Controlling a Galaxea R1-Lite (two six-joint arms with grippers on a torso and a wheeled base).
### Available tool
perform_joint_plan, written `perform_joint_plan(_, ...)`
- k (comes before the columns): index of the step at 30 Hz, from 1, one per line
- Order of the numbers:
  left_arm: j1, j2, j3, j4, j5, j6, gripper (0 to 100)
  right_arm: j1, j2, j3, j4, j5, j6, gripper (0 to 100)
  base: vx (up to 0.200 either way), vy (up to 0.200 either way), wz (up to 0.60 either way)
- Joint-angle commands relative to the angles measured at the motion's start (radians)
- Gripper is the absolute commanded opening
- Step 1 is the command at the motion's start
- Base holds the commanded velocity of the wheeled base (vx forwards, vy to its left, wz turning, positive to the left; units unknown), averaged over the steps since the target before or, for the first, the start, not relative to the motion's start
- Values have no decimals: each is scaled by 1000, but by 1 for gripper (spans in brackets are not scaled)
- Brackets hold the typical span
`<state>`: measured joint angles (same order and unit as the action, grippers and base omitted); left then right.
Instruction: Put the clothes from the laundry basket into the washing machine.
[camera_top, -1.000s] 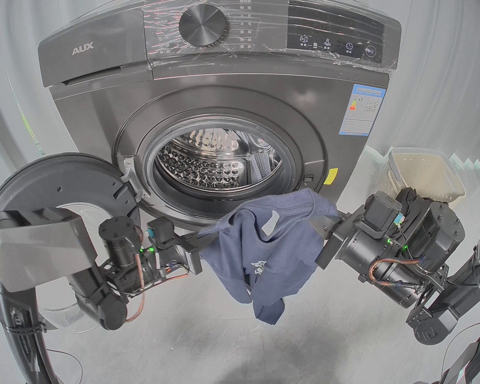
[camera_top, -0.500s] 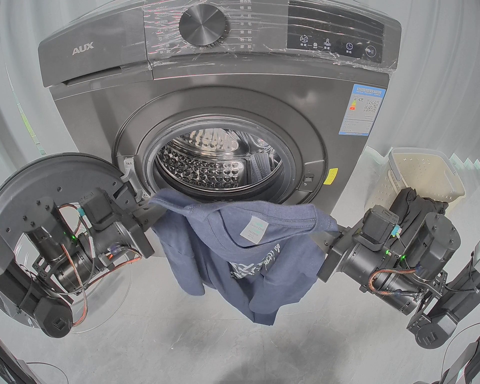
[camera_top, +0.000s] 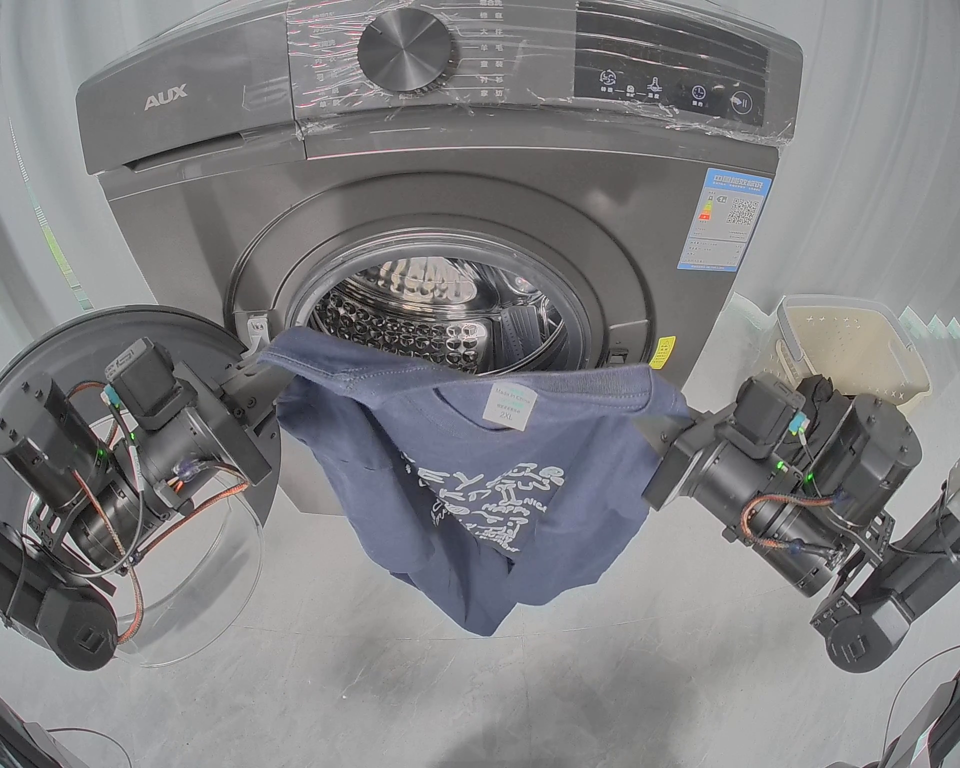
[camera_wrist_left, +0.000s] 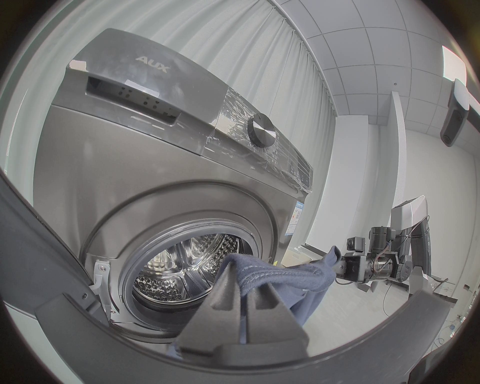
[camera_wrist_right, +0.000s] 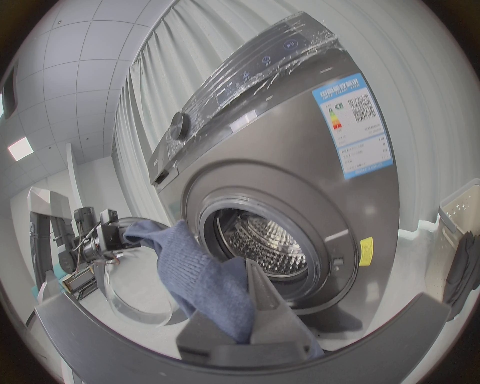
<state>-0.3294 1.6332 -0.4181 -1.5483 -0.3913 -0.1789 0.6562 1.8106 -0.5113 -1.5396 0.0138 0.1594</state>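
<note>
A navy blue T-shirt (camera_top: 480, 470) with white print hangs stretched between my two grippers, in front of the washing machine's open drum (camera_top: 430, 310). My left gripper (camera_top: 262, 378) is shut on one shoulder of the shirt, close to the door hinge. On the other shoulder, at the right of the opening, my right gripper (camera_top: 668, 425) is shut. In the left wrist view the shirt (camera_wrist_left: 280, 280) runs from my fingers (camera_wrist_left: 225, 295) across to the far gripper. The right wrist view has the cloth (camera_wrist_right: 200, 275) bunched in its gripper (camera_wrist_right: 247, 305).
The round door (camera_top: 90, 340) stands swung open at the left, behind my left arm. A cream laundry basket (camera_top: 850, 350) sits right of the machine with dark clothes (camera_wrist_right: 465, 270) hanging over its rim. Bare grey floor lies below the shirt.
My left gripper has pulled the shirt leftward and upward, spreading it wide. The right gripper stayed at about the same height. The shirt now hangs higher, across the lower part of the drum opening.
</note>
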Motion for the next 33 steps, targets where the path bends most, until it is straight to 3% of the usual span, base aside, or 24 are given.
perform_joint_plan(1, 1, -23, 1, 1, -1, -1, 0, -4, -17, -50, -1, -15, 2, 0, 0, 0, 0)
perform_joint_plan(26, -8, -44, -7, 2, -6, -16, 0, 2, -76, -89, 4, -18, 2, 0, 0, 0, 0)
perform_joint_plan(33, -65, 42, -4, 2, 6, -4, 0, 13, -19, -64, 4, -26, 20, 0, 0, 0, 0)
